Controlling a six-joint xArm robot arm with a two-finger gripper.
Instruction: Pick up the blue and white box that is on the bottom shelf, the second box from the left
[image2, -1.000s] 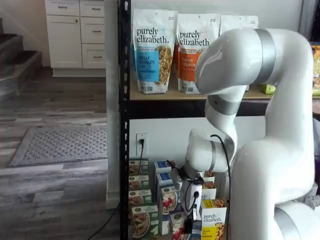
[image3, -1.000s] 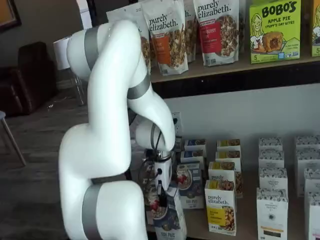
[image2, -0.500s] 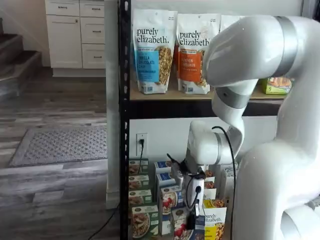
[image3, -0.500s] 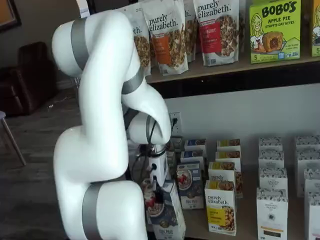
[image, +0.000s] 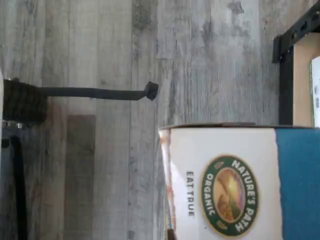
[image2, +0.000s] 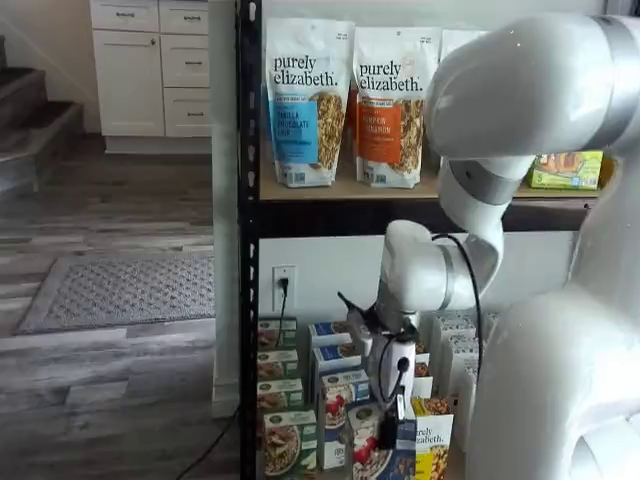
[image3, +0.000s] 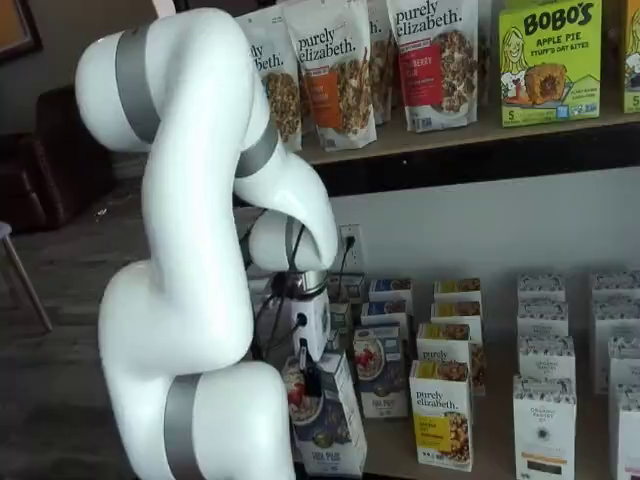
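Nearest in both shelf views: the white arm (image3: 190, 300), w/ the gripper (image3: 309, 378) hanging off its wrist, black fingers clamped on the top of the blue and white box (image3: 325, 420). Fingers pinched tight on the carton top, no gap showing. The box hangs directly under the gripper, tilted, bowl-and-berries face toward the camera, in front of the other cartons; whether its base touches the bottom shelf (image3: 480, 440) can't be told. In a shelf view the same box (image2: 382, 455) sits below the fingers (image2: 388, 430) at the frame's lower edge, partly cut off, w/ a black cable looping beside the gripper body. Wrist view: box top (image: 235, 182) fills the lower right of the frame close up, white panel w/ a round green "Nature's Path Organic" logo and a blue band beside it; grey plank floor (image: 100, 150) beyond it, black rack frame (image: 286, 75) at one corner. Just beside the held box: a yellow-and-white purely elizabeth carton (image3: 441, 415) and another blue carton (image3: 380, 370); green-and-white cartons (image2: 285, 440) on its other side. Further back, rows of small cartons run to the wall. Above, tall granola bags (image2: 305, 100) on the tan wooden level.
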